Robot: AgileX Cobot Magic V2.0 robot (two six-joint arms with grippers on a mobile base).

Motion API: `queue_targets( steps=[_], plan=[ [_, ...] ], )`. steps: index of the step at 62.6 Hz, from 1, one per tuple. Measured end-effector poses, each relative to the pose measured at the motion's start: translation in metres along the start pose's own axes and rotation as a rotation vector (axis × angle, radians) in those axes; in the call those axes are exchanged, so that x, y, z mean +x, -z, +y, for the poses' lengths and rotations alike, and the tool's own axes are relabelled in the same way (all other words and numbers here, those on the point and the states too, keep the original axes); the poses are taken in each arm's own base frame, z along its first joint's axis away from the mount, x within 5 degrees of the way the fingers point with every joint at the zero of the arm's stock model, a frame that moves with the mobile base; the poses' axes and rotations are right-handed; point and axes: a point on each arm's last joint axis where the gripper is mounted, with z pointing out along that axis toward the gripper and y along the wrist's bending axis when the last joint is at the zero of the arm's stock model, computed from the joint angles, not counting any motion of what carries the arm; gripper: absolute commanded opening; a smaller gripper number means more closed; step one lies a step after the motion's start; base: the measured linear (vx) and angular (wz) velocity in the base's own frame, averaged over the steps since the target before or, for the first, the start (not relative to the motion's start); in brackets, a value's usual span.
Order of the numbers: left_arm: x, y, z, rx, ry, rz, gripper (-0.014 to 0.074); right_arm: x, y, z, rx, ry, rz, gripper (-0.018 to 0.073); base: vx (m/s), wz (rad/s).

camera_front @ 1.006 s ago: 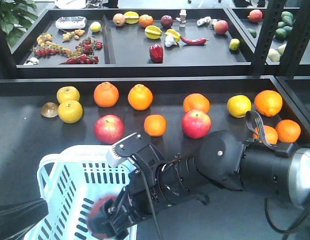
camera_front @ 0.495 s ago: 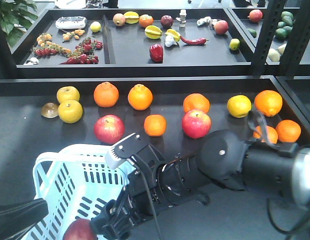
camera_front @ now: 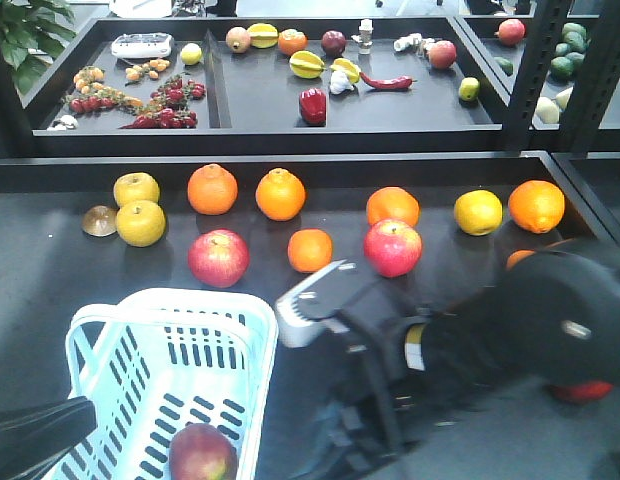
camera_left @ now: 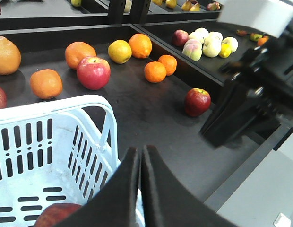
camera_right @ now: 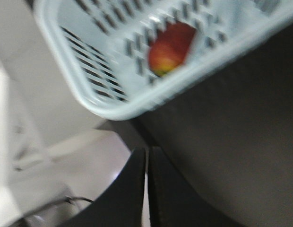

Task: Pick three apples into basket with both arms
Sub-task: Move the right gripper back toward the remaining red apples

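Maroon apple (camera_left: 197, 101): looks firm, slick; I'd grip across the middle.
Left end effector (camera_left: 139, 153): closed, empty.
Right end effector (camera_right: 147, 153): closed, empty.

We see one dark maroon apple (camera_front: 202, 452) lying on the slotted bottom of the pale blue basket (camera_front: 170, 299), which stands upright on the worktop (camera_front: 50, 265). A second apple (camera_left: 197, 101) rests outside, well apart.

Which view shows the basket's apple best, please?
The front view: the apple shows nearly whole and sharp. The left wrist view crops it at the bottom edge; the right wrist view blurs it.
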Motion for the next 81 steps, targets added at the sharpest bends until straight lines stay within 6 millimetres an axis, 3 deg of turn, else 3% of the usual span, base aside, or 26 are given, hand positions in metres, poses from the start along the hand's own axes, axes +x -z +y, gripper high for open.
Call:
queue_targets(
  steps=[10,20,29,40,47,52,59,67,73,81],
  plan=[
    [0.000,0.000,0.000,0.000,0.000,0.000,-0.0006,0.018,0.023,-0.027,0.327,-0.077,0.062,-0.0007,0.00,0.00],
    [0.000,0.000,0.000,0.000,0.000,0.000,-0.0006,0.037,0.041,-0.075,0.551,-0.274,0.070,-0.0003,0.00,0.00],
    [0.000,0.000,0.000,0.000,0.000,0.000,-0.0006,0.054,0.058,-0.123,0.616,-0.448,0.032,-0.0002,0.00,0.00],
    [0.000,0.000,0.000,0.000,0.000,0.000,-0.0006,0.091,0.071,-0.181,0.565,-0.678,0.014,0.0032,0.00,0.00],
    [0.000,0.000,0.000,0.000,0.000,0.000,-0.0006,0.111,0.074,-0.213,0.471,-0.779,0.004,0.0134,0.00,0.00],
    [0.000,0.000,0.000,0.000,0.000,0.000,-0.0006,0.117,0.077,-0.232,0.388,-0.832,-0.017,0.0278,0.00,0.00],
    [0.000,0.000,0.000,0.000,0.000,0.000,-0.0006,0.114,0.079,-0.255,0.320,-0.843,-0.029,0.0496,0.00,0.00],
    [0.000,0.000,0.000,0.000,0.000,0.000,-0.0006,0.106,0.080,-0.281,0.335,-0.838,-0.023,0.0676,0.00,0.00],
    [0.000,0.000,0.000,0.000,0.000,0.000,-0.0006,0.102,0.080,-0.299,0.363,-0.852,-0.011,0.0729,0.00,0.00],
    [0.000,0.000,0.000,0.000,0.000,0.000,-0.0006,0.102,0.072,-0.322,0.388,-0.872,0.030,0.0719,0.00,0.00]
  ],
)
